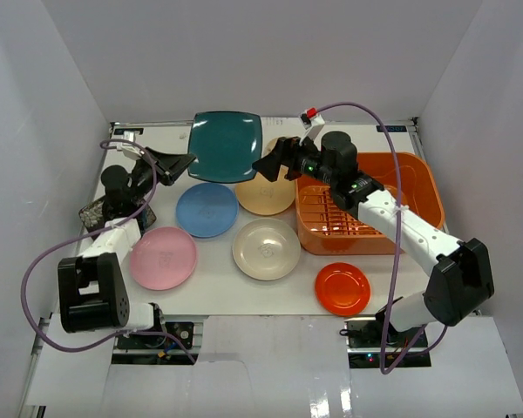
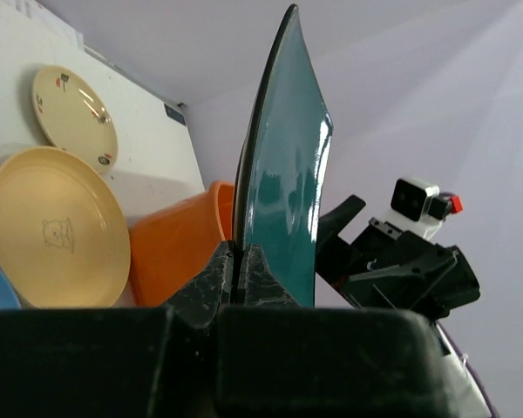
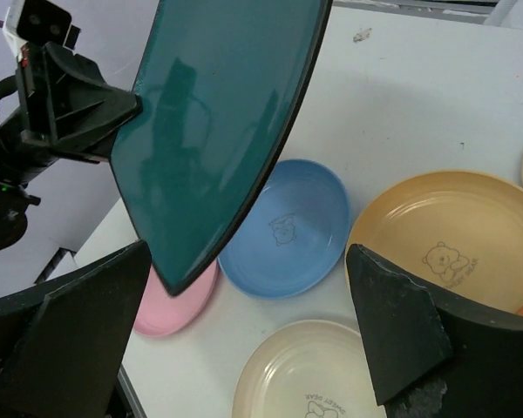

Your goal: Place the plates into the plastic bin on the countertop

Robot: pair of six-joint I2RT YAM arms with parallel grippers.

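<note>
My left gripper (image 1: 181,163) is shut on the left edge of the dark teal rounded-square plate (image 1: 225,145) and holds it above the countertop (image 1: 218,292). The left wrist view shows the jaws (image 2: 238,272) pinching its rim (image 2: 283,192). My right gripper (image 1: 270,161) is open and empty beside the plate's right edge. In the right wrist view the teal plate (image 3: 218,122) is right in front of my open right gripper (image 3: 244,348). The orange bin (image 1: 418,183) stands at the right and holds no plates.
On the countertop lie a blue plate (image 1: 207,209), tan plate (image 1: 266,193), cream plate (image 1: 266,248), pink plate (image 1: 163,257) and red-orange plate (image 1: 342,287). A black floral plate (image 1: 94,212) lies partly under my left arm. A small beige plate (image 2: 74,117) lies near the back.
</note>
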